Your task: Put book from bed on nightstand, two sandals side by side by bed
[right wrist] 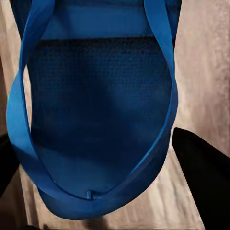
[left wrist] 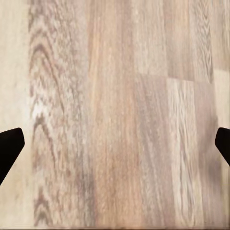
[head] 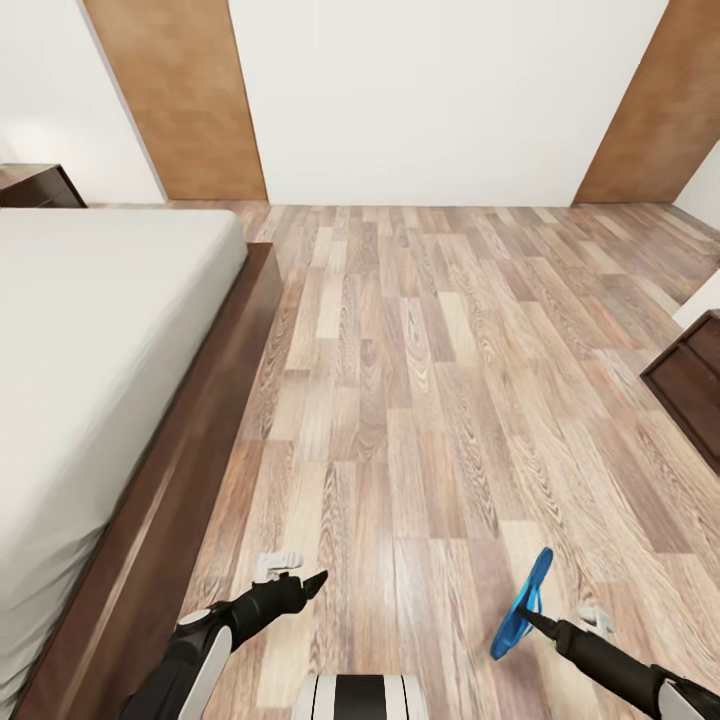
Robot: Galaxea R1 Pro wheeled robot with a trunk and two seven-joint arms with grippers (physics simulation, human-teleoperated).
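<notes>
The right hand [head: 528, 615] grips one blue sandal [head: 522, 604] by its edge, holding it on its side above the wood floor [head: 430, 380], well apart from the bed [head: 90, 360]. Nearer the bed's wooden frame, the left hand [head: 300, 585] hangs spread wide and empty over the floor.

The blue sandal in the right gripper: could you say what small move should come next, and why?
Probably carry the sandal left toward the bed and lower it. The right gripper holds it on edge above the floor, well away from the frame; the left gripper is open.
</notes>
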